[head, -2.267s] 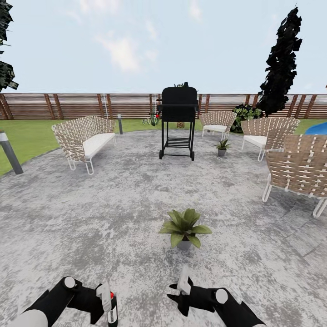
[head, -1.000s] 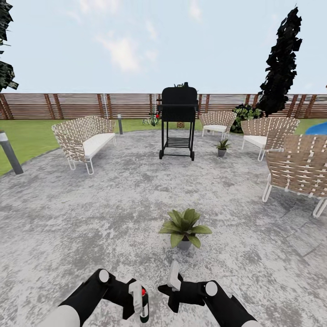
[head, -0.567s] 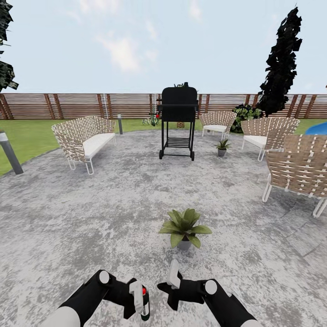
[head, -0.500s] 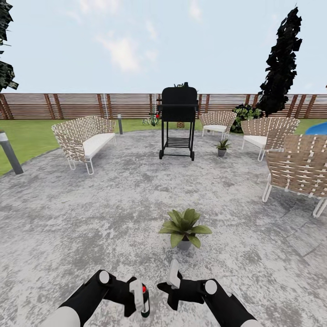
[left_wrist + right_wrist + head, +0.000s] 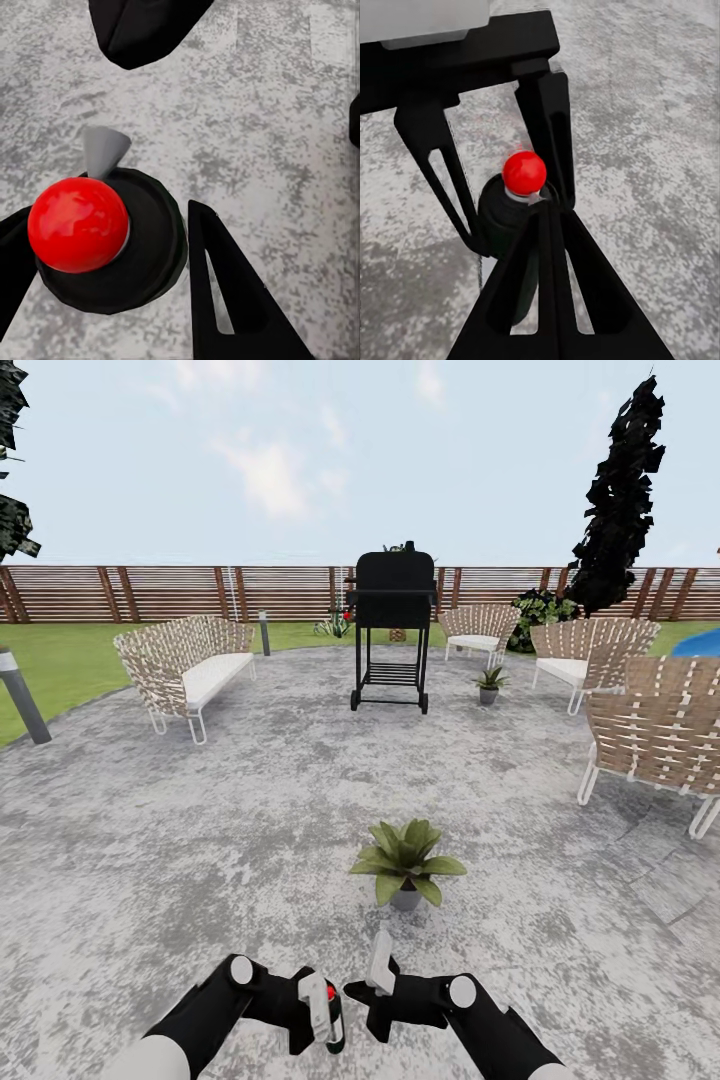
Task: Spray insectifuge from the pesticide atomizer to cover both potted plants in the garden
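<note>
Head view: the left claw [image 5: 318, 1015] grips the spray bottle [image 5: 333, 1022] upright, just short of the nearer potted plant [image 5: 406, 857].

Left wrist view: its nozzle clears the fingers.

Right wrist view: the right claw [image 5: 542, 225], closed and empty, points toward the bottle, likely for its trigger.

Even, bright daylight is rendered across the head view, with a pale blue sky and soft clouds in the upper half of the frame. No distinct sun position is indicated. Only faint, diffuse shading is cast under the grill [image 5: 392, 628] at centre and under the potted plant [image 5: 405, 860] below centre; hard shadows are not produced. Straight lines are bent toward the left and right edges by wide-angle distortion. Distant detail along the fence [image 5: 180, 592] is rendered soft and slightly blocky. In the left wrist view, a glossy highlight is shown on the red ball [image 5: 77, 223]. Black parts are rendered nearly featureless in both wrist views.
</note>
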